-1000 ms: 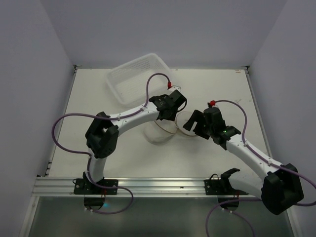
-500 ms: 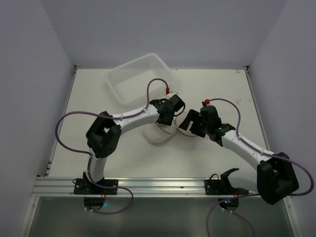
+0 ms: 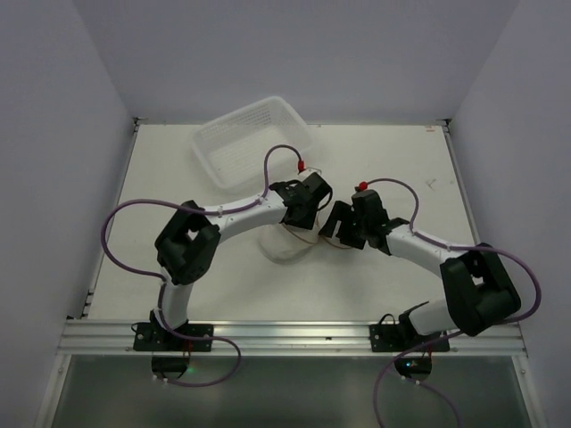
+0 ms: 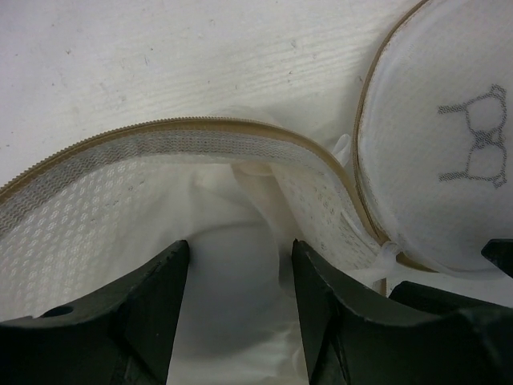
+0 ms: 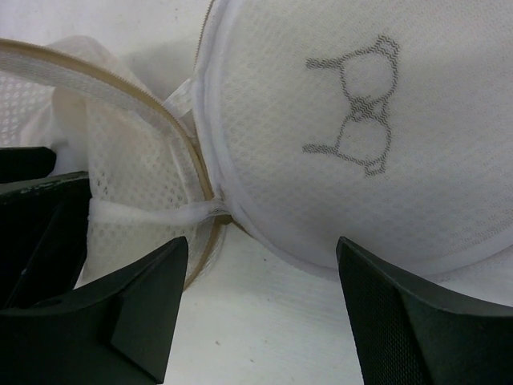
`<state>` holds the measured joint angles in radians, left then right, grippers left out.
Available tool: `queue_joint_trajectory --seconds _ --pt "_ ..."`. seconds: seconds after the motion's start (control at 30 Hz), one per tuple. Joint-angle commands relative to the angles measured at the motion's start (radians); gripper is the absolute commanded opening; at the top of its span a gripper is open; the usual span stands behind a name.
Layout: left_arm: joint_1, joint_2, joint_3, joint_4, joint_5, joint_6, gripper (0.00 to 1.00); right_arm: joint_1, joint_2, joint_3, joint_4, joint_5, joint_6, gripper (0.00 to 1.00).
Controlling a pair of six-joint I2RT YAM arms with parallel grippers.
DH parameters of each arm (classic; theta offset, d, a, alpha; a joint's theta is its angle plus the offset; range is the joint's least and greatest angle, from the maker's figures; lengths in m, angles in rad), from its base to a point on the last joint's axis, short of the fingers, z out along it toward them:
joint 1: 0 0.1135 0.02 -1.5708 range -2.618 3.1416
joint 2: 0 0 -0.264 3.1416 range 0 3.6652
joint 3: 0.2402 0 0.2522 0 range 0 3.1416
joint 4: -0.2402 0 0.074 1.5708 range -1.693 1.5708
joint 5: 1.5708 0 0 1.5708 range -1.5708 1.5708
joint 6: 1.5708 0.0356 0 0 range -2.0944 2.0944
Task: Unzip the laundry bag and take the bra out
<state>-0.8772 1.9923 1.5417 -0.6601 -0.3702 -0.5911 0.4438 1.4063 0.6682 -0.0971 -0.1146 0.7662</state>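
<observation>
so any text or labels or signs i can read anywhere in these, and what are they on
Words, numbers, brand names: none can be read in any view.
Sign: a dark bra drawing, in outline with no lettering, on the flat round face of the laundry bag.
The white basket: no label shows from the top view, though it is too small there to be sure.

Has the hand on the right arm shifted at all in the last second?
Yes. The right gripper has slid left, away from the right edge of the table and closer to the laundry bag.
</observation>
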Motion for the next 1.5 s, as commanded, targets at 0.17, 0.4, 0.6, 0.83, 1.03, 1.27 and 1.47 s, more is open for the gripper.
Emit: queue_joint_trajectory --seconds 0.17,0.4,0.6,0.83,1.03,1.27,1.47 --pt "0.018 0.056 -0.074 0.028 0.002 -0.023 0.39 -0.002 0.074 0.054 0.011 0.036 0.031 0.75" --pt "0.027 0.028 -0.086 0.074 0.026 0.011 0.00 -0.002 0.115 0.060 0.013 0.030 0.045 0.74" --pt "0.053 -0.220 -0.169 0.238 0.161 0.066 0.00 -0.010 0.112 0.065 -0.013 0.050 0.048 0.81" --pt "0.182 -0.461 -0.261 0.419 0.465 0.063 0.00 -0.011 0.120 0.088 -0.050 0.061 0.038 0.87" --pt "0.227 -0.582 -0.284 0.569 0.628 0.056 0.00 -0.013 0.114 0.114 -0.078 0.064 0.027 0.87" --pt "0.259 -0.548 -0.226 0.695 0.718 -0.012 0.00 -0.011 0.077 0.146 -0.111 0.058 0.001 0.88" --pt "0.256 -0.464 -0.313 0.743 0.754 -0.068 0.00 -0.011 -0.027 0.192 -0.162 0.027 -0.038 0.88"
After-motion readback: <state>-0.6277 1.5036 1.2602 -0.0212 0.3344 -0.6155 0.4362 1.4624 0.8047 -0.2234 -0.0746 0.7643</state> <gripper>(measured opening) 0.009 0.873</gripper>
